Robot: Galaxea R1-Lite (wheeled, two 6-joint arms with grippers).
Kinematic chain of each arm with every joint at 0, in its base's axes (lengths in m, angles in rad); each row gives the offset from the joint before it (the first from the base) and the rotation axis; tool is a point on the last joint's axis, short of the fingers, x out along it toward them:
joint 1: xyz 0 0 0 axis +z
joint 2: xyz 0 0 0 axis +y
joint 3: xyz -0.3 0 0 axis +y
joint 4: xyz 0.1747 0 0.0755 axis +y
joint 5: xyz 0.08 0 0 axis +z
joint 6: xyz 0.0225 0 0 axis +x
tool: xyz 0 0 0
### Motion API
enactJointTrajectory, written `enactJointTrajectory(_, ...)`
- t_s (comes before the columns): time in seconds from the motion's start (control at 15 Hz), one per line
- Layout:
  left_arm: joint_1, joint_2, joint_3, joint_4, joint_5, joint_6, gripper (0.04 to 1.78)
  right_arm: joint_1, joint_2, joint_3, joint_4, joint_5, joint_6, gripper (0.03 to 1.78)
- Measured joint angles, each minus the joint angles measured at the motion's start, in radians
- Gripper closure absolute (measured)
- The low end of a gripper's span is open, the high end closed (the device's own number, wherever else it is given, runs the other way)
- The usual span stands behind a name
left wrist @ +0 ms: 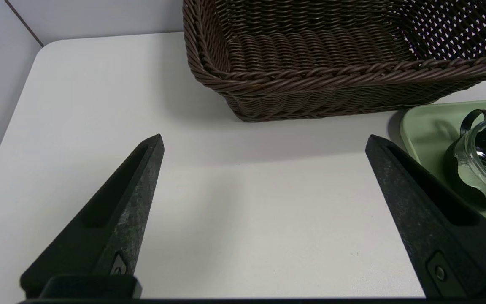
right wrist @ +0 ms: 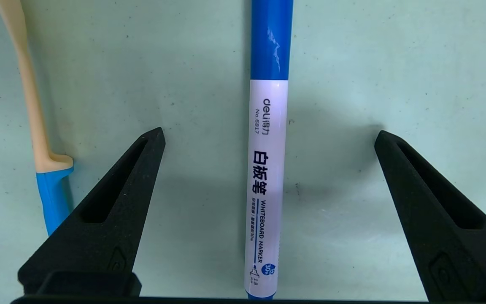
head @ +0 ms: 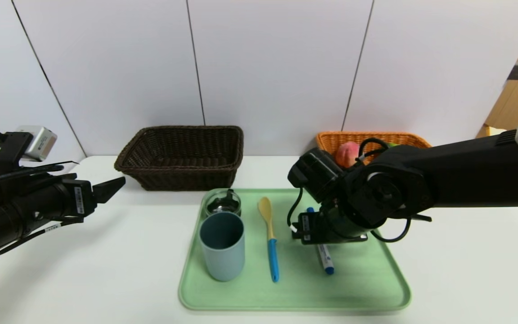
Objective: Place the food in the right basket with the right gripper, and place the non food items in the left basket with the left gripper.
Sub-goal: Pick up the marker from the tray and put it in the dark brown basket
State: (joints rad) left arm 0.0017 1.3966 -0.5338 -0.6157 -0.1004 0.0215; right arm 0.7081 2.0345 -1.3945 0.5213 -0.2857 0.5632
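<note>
The peach (head: 347, 154) and a green sliver of the lime (head: 391, 145) lie in the orange-tan right basket (head: 331, 139). The blue-grey cup (head: 222, 245), glass jar (head: 224, 202), spoon (head: 270, 234) and marker (head: 325, 261) sit on the green tray (head: 367, 279). My right gripper (head: 322, 238) hangs open just above the marker (right wrist: 266, 169), one finger on each side and not touching it; the spoon (right wrist: 36, 126) lies beside it. My left gripper (head: 115, 185) is open and empty above bare table, left of the dark brown left basket (head: 182, 155).
In the left wrist view my open gripper (left wrist: 264, 143) faces the dark basket's near wall (left wrist: 310, 84), which is empty inside, with the tray corner (left wrist: 420, 126) and jar (left wrist: 485, 164) to one side. A white wall stands behind both baskets.
</note>
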Motion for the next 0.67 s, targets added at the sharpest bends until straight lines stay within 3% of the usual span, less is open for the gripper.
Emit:
enactJointTrajectory(0.27,0.000,0.001,0.000,0.000,0.000,0.000,0.13,0.002,-0.001,0.000,0.003,-0.008,0.000,0.11)
enactJointTrajectory(0.67,0.000,0.000,0.003,0.000,0.000,0.003,0.13,0.003,-0.004,0.005,0.004,-0.010,-0.001,0.89)
